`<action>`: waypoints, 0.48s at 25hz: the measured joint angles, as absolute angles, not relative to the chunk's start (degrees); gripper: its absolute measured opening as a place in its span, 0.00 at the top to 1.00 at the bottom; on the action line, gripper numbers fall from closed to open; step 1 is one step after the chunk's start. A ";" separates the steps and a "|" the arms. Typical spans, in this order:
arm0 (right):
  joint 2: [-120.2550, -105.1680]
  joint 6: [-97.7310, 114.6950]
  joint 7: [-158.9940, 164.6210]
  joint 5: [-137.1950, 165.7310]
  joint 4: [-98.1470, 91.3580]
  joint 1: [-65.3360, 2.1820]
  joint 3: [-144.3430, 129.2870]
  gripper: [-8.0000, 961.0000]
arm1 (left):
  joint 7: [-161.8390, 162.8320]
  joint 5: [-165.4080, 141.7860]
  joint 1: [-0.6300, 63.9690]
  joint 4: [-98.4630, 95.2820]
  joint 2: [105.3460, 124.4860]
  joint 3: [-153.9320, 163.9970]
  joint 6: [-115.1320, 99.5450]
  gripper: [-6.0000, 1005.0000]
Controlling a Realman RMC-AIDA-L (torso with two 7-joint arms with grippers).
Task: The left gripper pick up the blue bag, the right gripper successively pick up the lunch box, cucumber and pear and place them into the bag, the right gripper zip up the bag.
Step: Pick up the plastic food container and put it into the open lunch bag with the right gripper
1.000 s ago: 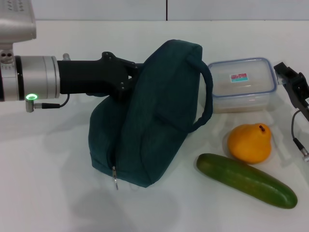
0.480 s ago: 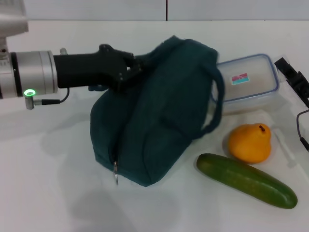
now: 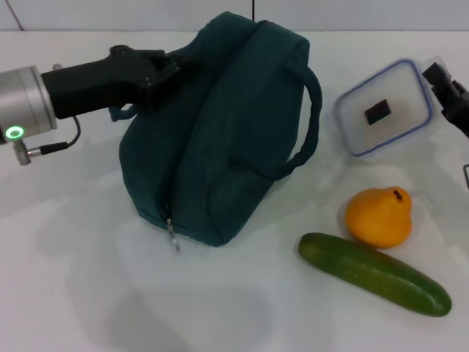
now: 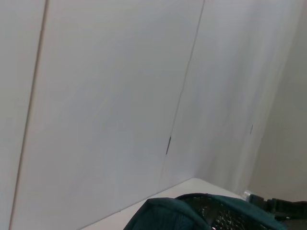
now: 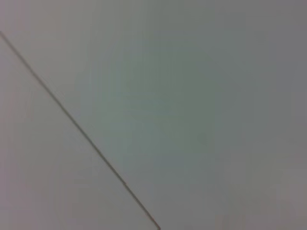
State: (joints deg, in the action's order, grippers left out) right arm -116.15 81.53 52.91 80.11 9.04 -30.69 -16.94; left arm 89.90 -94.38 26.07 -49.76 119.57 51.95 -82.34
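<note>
The left claw (image 3: 172,62) reaches in from the left side of the head view, its black body running nearly level from a silver wrist with a green light. Its tips are closed on the upper left edge of the blue bag (image 3: 220,132), holding the fabric so the bag stands tilted with its top leaning toward the back. The bag's lower end rests on the white bench (image 3: 88,279), and the zipper with its metal ring pull (image 3: 173,236) hangs at the near corner. One loop handle (image 3: 311,125) arcs out on the bag's right side.

The right claw (image 3: 448,92) sits at the far right edge, against the right side of the lunch box (image 3: 386,108). The box is tipped up, its clear face and blue rim turned toward the camera. This claw is gripping it, not merely touching.

The pear (image 3: 379,216) sits on the bench near the lunch box, well to the right of the bag. The cucumber (image 3: 374,273) lies just in front of the pear, slanting toward the near right corner.

The left wrist view shows pale wall panels with thin seams and the bag's top (image 4: 201,213). The right wrist view shows only a plain grey surface crossed by one dark line.
</note>
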 joint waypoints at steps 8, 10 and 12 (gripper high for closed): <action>-115.79 85.59 53.44 80.11 5.79 -30.60 -19.12 0.89 | 89.82 -94.33 25.76 -50.15 119.40 52.48 -85.11 0.95; -115.70 86.64 54.20 80.13 5.00 -30.60 -19.83 0.89 | 89.52 -94.75 25.85 -50.53 119.31 52.48 -86.87 0.95; -115.69 87.43 55.88 80.14 3.69 -30.62 -20.79 0.89 | 89.27 -95.00 25.85 -51.15 119.32 52.58 -88.06 0.95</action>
State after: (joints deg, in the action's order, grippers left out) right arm -115.69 87.43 55.88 80.14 3.69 -30.62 -20.79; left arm 89.27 -95.00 25.85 -51.15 119.32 52.58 -88.06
